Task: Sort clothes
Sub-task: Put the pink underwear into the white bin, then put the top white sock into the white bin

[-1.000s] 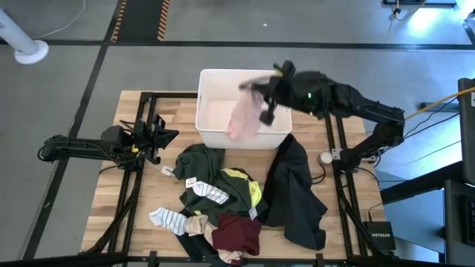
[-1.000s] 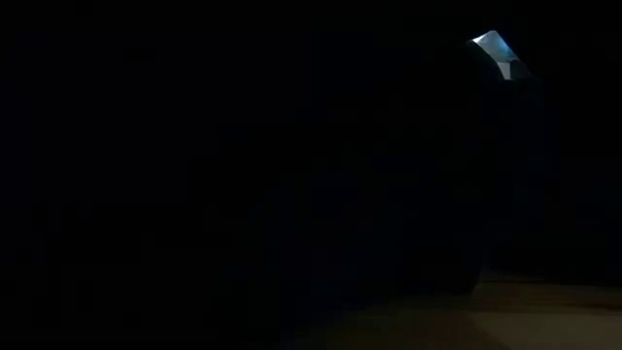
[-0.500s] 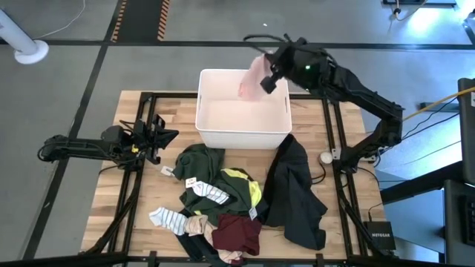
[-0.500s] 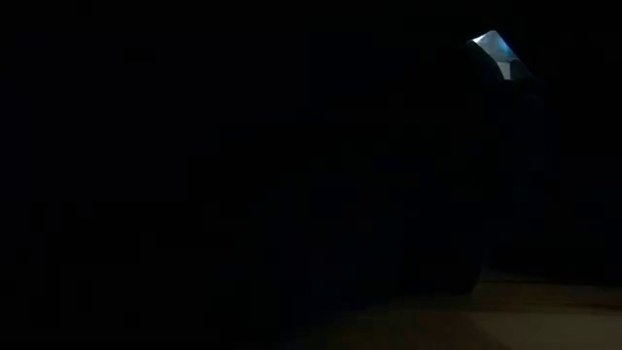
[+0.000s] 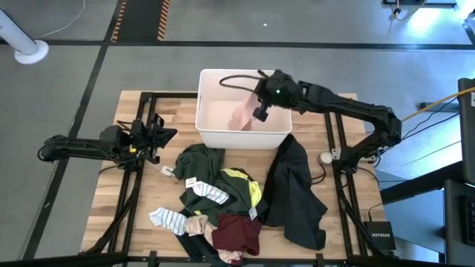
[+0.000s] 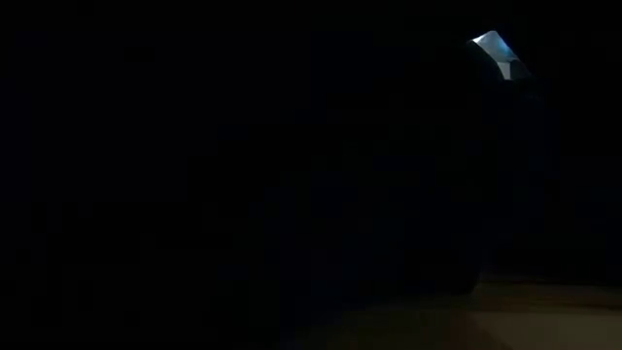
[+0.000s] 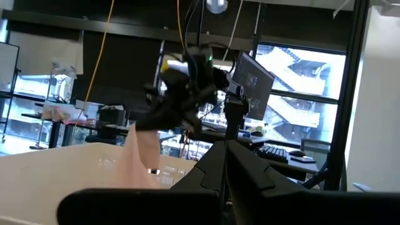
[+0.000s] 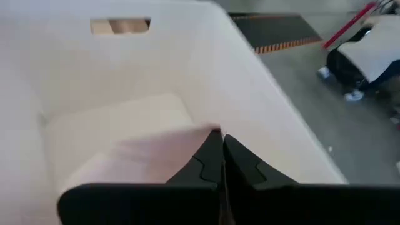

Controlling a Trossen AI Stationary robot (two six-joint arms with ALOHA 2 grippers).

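The right claw (image 5: 260, 113) hangs over the inside of the white bin (image 5: 210, 134), its fingers (image 8: 240, 164) pressed together on a fold of the pink garment (image 5: 242, 117), which droops from them into the bin; the wrist view shows the pink cloth pinched at the tips with the bin floor well below. The left claw (image 5: 159, 134) waits at the left edge of the surface (image 5: 145, 215), near the heap, with its fingers closed on nothing. The rest of the clothes lie in front of the bin: a green garment (image 5: 199, 162), a yellow one (image 5: 254, 191), a striped sock (image 5: 169, 219), a maroon piece (image 5: 237, 231) and a black garment (image 5: 295, 194) whose upper end touches the bin's front wall. The risk, as I judge it, is that the cloth clings to the fingers on release and gets dragged back over the rim, or drapes on the wall instead of dropping in
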